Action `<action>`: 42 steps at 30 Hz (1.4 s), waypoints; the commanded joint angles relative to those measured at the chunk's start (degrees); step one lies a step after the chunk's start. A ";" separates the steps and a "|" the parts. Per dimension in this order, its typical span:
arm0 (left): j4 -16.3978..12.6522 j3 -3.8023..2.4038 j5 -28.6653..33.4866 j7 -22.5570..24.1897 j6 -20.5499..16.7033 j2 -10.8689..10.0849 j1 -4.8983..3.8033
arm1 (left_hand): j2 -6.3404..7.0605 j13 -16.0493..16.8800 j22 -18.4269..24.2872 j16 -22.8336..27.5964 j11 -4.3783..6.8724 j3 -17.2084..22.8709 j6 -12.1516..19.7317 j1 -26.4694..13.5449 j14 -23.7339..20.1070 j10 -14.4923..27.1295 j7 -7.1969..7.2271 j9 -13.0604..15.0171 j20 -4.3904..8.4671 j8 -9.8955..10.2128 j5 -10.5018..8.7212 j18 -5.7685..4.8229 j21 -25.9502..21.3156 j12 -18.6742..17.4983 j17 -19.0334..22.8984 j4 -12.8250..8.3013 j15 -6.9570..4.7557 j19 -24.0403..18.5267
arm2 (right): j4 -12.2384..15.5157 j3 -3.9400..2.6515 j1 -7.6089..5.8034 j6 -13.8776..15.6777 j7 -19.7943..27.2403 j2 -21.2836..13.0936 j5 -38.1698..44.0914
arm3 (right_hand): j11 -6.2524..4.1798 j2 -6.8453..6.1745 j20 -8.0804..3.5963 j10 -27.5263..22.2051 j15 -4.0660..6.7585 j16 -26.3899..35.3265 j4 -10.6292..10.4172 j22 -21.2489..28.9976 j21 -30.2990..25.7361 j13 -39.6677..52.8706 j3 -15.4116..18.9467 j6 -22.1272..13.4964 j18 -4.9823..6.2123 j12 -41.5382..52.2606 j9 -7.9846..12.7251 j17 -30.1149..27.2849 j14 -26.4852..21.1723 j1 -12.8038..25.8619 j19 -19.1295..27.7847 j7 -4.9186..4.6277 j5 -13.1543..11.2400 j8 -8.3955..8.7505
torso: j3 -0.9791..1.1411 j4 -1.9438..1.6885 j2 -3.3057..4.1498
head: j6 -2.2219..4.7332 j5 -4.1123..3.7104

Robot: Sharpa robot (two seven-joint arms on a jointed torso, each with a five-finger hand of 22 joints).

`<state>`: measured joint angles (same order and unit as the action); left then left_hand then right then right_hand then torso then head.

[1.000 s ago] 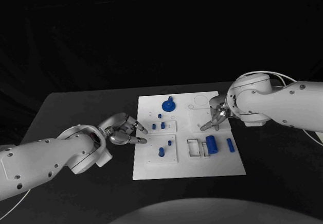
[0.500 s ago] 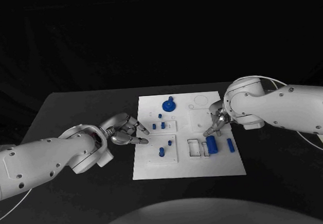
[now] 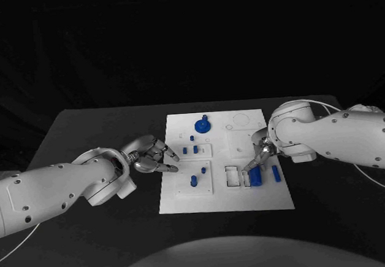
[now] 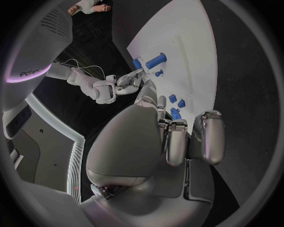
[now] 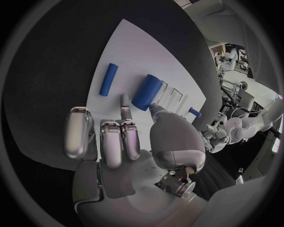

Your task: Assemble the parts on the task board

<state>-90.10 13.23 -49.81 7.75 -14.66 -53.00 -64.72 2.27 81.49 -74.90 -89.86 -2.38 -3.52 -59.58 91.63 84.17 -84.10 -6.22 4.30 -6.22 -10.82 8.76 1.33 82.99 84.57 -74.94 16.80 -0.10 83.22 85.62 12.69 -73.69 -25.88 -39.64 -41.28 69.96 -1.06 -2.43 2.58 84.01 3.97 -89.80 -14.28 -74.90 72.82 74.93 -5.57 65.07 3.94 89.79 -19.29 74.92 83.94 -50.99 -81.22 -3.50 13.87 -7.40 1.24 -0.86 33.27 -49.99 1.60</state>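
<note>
Head view, board: the white task board (image 3: pixel 225 196) lies in the middle of the black table (image 3: pixel 85 125), in the middle of the frame.
Head view, parts: I count about nine blue parts. A round one with a knob (image 3: pixel 203 126) is at the board's top. A fat blue cylinder (image 3: pixel 255 176) and a thin blue bar (image 3: pixel 275 174) lie at the board's right side. Small pegs (image 3: pixel 192 181) stand at its left side.
Head view, left hand: the left hand (image 3: pixel 150 159) comes from the left of the frame and sits at the board's left edge. Its fingers are bent in. It holds no part that I can see.
Head view, right hand: the right hand (image 3: pixel 254 158) reaches in from the right. Its fingertips point down at the fat blue cylinder.
Left wrist view: the left hand (image 4: pixel 177 142) has its fingers curled in with nothing in them. Far off, the right hand (image 4: pixel 127 82) is just beside the fat blue cylinder (image 4: pixel 155 60).
Right wrist view: the right hand (image 5: pixel 127 137) shows up close. One fingertip and the thumb tip sit at the end of the fat blue cylinder (image 5: pixel 146 92). I cannot tell if they grip it. The thin blue bar (image 5: pixel 108 79) lies beside it, apart.
</note>
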 commanded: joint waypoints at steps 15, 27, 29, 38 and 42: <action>0.00 -0.04 0.31 -1.00 1.92 0.41 0.07 | -0.54 1.61 -12.34 -0.14 0.40 -0.40 -0.40 -0.21 5.83 -0.99 -0.02 0.01 0.22 -0.34 0.25 0.77 0.16 0.22 -15.06 -0.02 -0.41 0.25 | -1.32 0.02 1.24 2.23 -0.40 -0.05 -2.44 | -1.28 -0.02 -1.18 5.99 1.22 -0.20 6.65 -8.66 -3.52 15.07 -4.86 1.96 0.76 0.21 -6.82 15.08 6.06 -4.97 1.31 1.82 18.54 -2.95 | 0.02 0.01 0.01 | -0.01 0.04; 0.13 -0.04 0.23 -1.48 2.28 0.51 0.12 | -0.82 1.55 -12.31 -0.14 0.46 -0.33 -0.25 0.06 5.83 -0.93 0.04 -0.05 0.27 -0.41 0.69 0.78 0.09 0.18 -15.06 -0.14 -0.45 0.18 | -1.33 0.01 1.50 5.85 0.36 -1.39 -6.69 | -2.56 -0.91 -2.31 5.99 2.20 -0.20 10.87 -8.48 -5.39 15.07 -11.41 -2.39 0.95 0.21 -23.62 15.08 6.06 -2.85 1.30 3.13 23.52 -11.03 | 0.02 -0.01 0.01 | -0.01 0.33; 0.14 -0.04 0.23 -1.50 2.29 0.51 0.12 | -0.86 1.55 -12.31 -0.14 0.47 -0.31 -0.22 0.15 5.83 -0.93 0.04 -0.07 0.29 -0.43 0.84 0.79 0.08 0.18 -15.06 -0.16 -0.47 0.18 | -1.28 0.01 1.49 6.34 0.45 -1.68 -7.54 | -2.58 -0.96 -2.27 5.99 2.32 -0.20 11.16 -8.45 -5.61 15.07 -11.87 -2.65 0.94 0.21 -24.62 15.08 6.06 -2.65 1.33 3.21 23.66 -11.38 | 0.01 -0.01 0.02 | -0.01 0.39; 0.19 -0.04 0.22 -1.66 2.31 0.50 0.13 | -0.92 1.47 -12.30 -0.14 0.49 -0.30 -0.18 0.30 5.83 -0.87 0.05 -0.09 0.31 -0.48 1.12 0.80 0.04 0.12 -15.06 -0.16 -0.49 0.15 | -0.19 -0.02 -0.52 7.59 0.70 -3.08 -10.87 | -2.61 -1.13 -2.31 5.99 2.36 -0.20 11.82 -8.12 -7.01 15.07 -12.88 -3.34 1.19 0.21 -26.65 15.08 6.06 -2.19 1.84 3.23 23.83 -11.87 | 0.00 0.02 -0.01 | -0.01 0.68; 0.25 -0.04 0.22 -1.67 2.36 0.57 0.15 | -0.93 1.47 -12.29 -0.14 0.49 -0.30 -0.17 0.31 5.83 -0.86 0.05 -0.09 0.31 -0.48 1.14 0.80 0.04 0.12 -15.06 -0.16 -0.49 0.14 | 0.34 -0.03 -1.54 7.99 0.76 -3.17 -11.61 | -2.59 -1.19 -2.31 5.99 2.35 -0.20 11.98 -8.09 -7.14 15.07 -13.07 -3.59 1.20 0.21 -26.91 15.08 6.06 -2.15 1.89 3.20 23.82 -11.81 | 0.01 -0.02 -0.05 | -0.01 0.66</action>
<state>-89.78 13.23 -49.81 6.12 -13.19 -52.58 -64.59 1.65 82.91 -74.91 -89.86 -2.46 -3.52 -59.57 91.80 83.96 -84.02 -6.22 4.29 -6.22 -11.05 9.68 1.34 82.99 84.78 -74.92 16.80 -0.31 83.22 85.74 12.61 -75.22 -18.64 -38.63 -44.45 60.09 -3.27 -3.56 0.39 84.03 5.86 -89.80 -10.54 -74.93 66.01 74.92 -9.99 63.37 4.84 89.78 -46.09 74.95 83.92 -53.59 -79.52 -1.85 37.32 -19.08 1.24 -0.86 33.27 -49.99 2.26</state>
